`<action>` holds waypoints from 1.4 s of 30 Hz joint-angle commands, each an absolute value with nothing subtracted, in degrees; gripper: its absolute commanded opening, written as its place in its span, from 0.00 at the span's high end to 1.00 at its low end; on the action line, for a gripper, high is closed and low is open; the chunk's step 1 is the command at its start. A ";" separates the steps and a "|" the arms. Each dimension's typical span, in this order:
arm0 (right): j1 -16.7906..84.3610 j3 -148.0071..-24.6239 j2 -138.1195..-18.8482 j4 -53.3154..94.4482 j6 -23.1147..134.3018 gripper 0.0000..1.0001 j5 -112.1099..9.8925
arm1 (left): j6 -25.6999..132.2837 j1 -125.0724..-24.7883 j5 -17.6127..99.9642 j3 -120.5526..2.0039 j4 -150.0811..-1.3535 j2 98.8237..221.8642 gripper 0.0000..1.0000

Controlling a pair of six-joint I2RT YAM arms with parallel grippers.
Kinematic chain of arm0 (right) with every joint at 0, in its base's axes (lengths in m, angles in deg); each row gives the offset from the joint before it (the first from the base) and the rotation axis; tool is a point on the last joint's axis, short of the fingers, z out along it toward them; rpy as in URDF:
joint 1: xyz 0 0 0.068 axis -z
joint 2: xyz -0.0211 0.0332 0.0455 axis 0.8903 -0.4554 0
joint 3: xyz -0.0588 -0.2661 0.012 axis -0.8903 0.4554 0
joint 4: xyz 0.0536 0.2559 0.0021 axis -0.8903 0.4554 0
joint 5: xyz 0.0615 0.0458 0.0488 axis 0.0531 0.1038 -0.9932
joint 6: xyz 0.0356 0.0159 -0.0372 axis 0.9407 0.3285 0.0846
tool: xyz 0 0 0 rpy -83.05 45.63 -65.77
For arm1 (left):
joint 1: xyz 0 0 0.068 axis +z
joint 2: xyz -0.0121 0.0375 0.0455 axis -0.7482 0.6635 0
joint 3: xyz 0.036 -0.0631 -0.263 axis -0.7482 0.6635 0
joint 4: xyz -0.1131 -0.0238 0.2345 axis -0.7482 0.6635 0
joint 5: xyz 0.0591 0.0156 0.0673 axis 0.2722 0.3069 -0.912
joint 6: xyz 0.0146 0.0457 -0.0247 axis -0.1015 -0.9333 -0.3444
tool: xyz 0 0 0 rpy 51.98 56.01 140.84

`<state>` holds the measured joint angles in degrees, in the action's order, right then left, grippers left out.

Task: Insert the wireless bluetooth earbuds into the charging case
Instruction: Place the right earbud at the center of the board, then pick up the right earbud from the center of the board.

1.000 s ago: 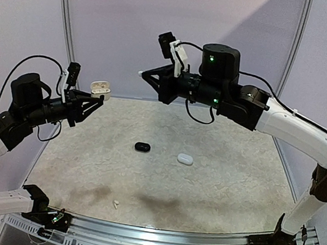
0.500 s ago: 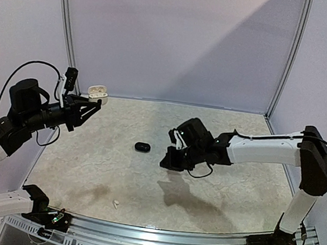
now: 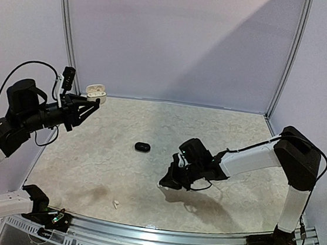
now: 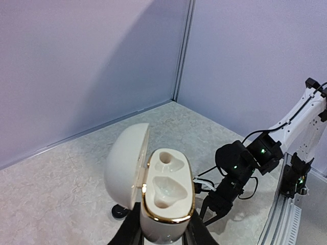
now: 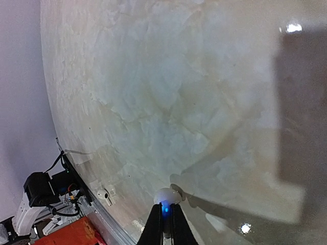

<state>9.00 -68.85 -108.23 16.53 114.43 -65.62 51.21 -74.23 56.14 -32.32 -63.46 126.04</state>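
My left gripper (image 3: 90,105) is shut on an open white charging case (image 3: 96,93) with a gold rim, held high at the back left. In the left wrist view the case (image 4: 166,196) shows two empty sockets and its lid (image 4: 126,162) swung left. My right gripper (image 3: 165,182) is low over the table near the front middle. In the right wrist view it (image 5: 164,213) is shut on a white earbud (image 5: 167,195) with a blue light. A second white earbud (image 3: 115,203) lies near the front edge and also shows in the right wrist view (image 5: 104,194).
A black oval case (image 3: 142,147) lies mid-table and shows under the held case in the left wrist view (image 4: 120,211). The metal front rail (image 3: 156,240) borders the table. The right arm (image 3: 236,160) stretches low across the right half.
My right arm has come down from high at the back to low over the front middle, still holding the white earbud. My left gripper still holds the open case.
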 commanded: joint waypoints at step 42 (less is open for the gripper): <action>0.21 -126.32 -132.97 87.30 69.71 0.44 -40.59 | 49.83 -73.40 56.55 -32.04 -65.18 126.25 1.00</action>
<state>0.74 -124.11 -131.18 83.91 72.15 -41.58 50.31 -74.01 56.25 -32.32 -63.90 126.21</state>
